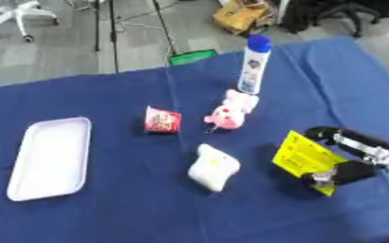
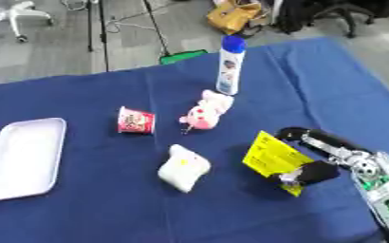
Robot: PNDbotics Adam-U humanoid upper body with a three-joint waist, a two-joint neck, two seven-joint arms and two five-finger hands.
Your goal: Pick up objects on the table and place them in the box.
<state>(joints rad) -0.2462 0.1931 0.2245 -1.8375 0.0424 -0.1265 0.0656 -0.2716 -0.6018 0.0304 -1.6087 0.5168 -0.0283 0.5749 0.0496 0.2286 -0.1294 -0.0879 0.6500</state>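
My right hand [image 1: 348, 172] comes in from the right edge and is shut on a yellow flat packet [image 1: 304, 158], which stands tilted on edge over the blue cloth. Left of the packet lies a white pouch with a yellow spot [image 1: 212, 168]. A pink plush toy [image 1: 231, 113] lies further back, and a small red cup [image 1: 161, 120] lies on its side to its left. Behind the plush, a white bottle with a blue cap [image 1: 254, 65] stands upright. A white tray [image 1: 51, 158] rests at the left. My left hand is not visible.
The blue tablecloth [image 1: 106, 209] covers the table, with bare cloth along the front and between the tray and the cup. Beyond the far edge are a grey floor, a chair base [image 1: 19, 18], stand legs and a brown bag [image 1: 242, 15].
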